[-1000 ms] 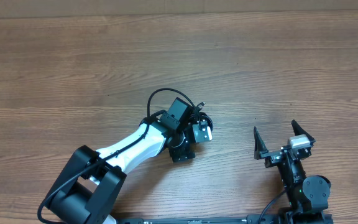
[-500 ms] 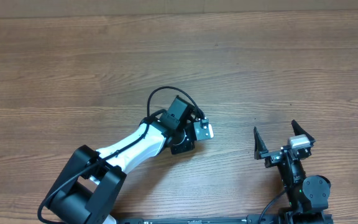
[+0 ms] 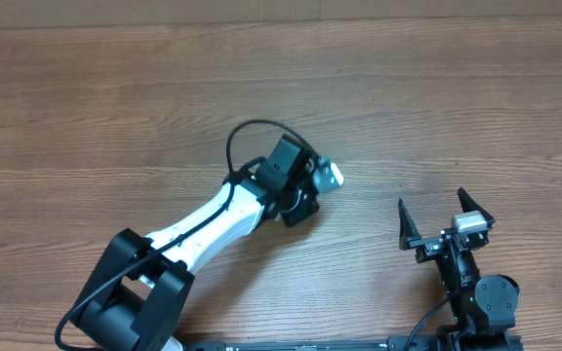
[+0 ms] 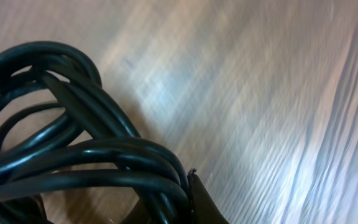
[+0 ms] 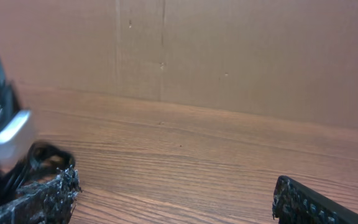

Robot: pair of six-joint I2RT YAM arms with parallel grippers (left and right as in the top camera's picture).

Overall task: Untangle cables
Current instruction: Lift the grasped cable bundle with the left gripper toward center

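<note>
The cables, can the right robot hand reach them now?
Probably yes. Only bare table lies between the open right gripper and the cables, but the left gripper is shut on them and covers the bundle from above.

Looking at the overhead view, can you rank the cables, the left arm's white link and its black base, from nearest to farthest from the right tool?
From the right tool:
1. cables, near the middle of the table, to its left.
2. white link, further left, running diagonally.
3. black base, at the lower left corner.
</note>
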